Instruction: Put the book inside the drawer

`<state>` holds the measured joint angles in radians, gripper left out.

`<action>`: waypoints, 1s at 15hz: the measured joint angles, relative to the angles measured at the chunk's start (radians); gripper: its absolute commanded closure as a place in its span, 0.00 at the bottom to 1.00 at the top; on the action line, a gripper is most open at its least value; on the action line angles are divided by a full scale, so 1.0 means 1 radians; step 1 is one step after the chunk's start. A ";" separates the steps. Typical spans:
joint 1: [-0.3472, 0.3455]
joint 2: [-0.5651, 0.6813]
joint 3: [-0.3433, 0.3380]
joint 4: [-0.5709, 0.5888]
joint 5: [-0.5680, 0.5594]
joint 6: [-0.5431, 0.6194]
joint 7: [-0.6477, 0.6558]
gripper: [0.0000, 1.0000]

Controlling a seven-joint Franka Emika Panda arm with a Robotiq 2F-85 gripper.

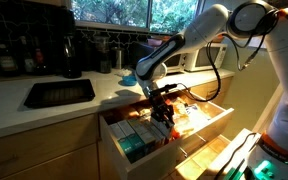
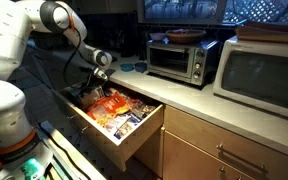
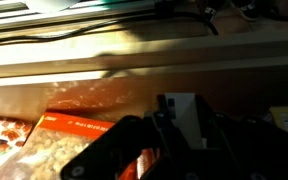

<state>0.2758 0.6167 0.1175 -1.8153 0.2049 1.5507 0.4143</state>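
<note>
The gripper [image 1: 164, 109] hangs in the open drawer [image 2: 144, 136] (orange packets [image 3: 74, 135] at nine o'clock in the wrist view); it is partly open, most likely gripping something.

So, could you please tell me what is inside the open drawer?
The drawer holds orange packets and green packets. The tool reaches down into it and covers whatever lies beneath; I cannot make out the book there.
</note>
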 measured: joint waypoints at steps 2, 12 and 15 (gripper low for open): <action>-0.001 -0.009 0.000 0.000 0.000 0.000 -0.003 0.92; -0.007 -0.001 0.000 -0.002 0.006 0.037 -0.066 0.92; -0.011 0.008 0.003 -0.002 0.019 0.042 -0.107 0.92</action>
<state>0.2647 0.6249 0.1205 -1.8173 0.2243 1.5927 0.3072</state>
